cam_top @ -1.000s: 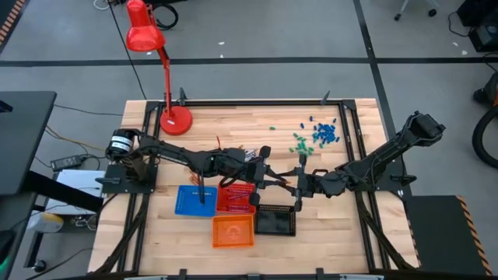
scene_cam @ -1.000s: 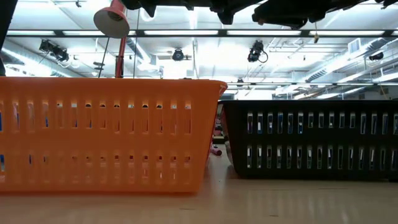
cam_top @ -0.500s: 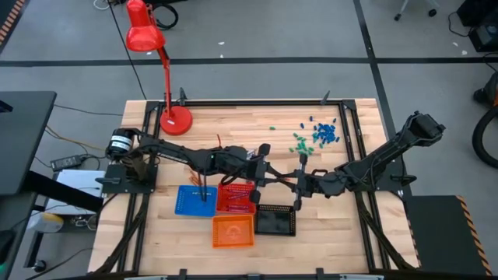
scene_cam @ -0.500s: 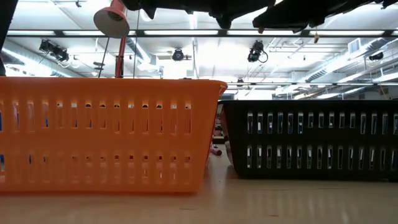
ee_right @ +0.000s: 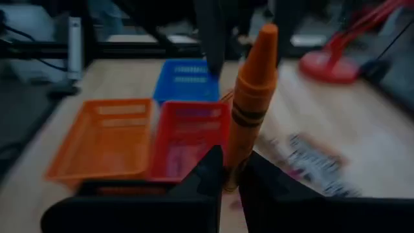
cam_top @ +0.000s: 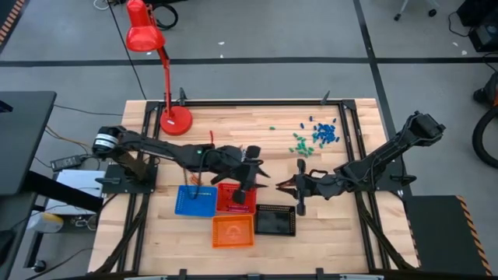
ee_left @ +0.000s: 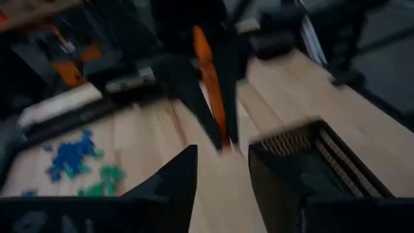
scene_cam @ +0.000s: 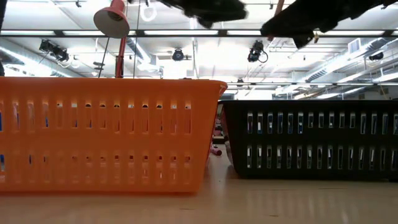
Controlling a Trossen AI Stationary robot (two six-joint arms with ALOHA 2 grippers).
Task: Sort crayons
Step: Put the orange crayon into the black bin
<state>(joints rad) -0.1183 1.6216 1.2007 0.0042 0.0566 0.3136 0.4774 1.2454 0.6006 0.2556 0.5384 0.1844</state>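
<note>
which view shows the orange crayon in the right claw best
The right wrist view: the orange crayon stands upright, filling the frame, pinched in the right claw. The left wrist view shows it blurred, farther off; the high view barely resolves it; the low view misses it.

Two dark jointed arms, tapered black fingers [ee_left: 178, 181]

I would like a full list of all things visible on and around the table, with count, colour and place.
Trays: four; blue, red, orange, black; table front centre.
Orange crayon: one, upright in the right gripper.
Other crayons: several, blurred, on the wood.
Small bits: many, blue and green, far right of the table.
Lamp: one, red, far left corner.
Left gripper: open, above the red tray.
Right gripper: shut on the orange crayon, centre.
</note>
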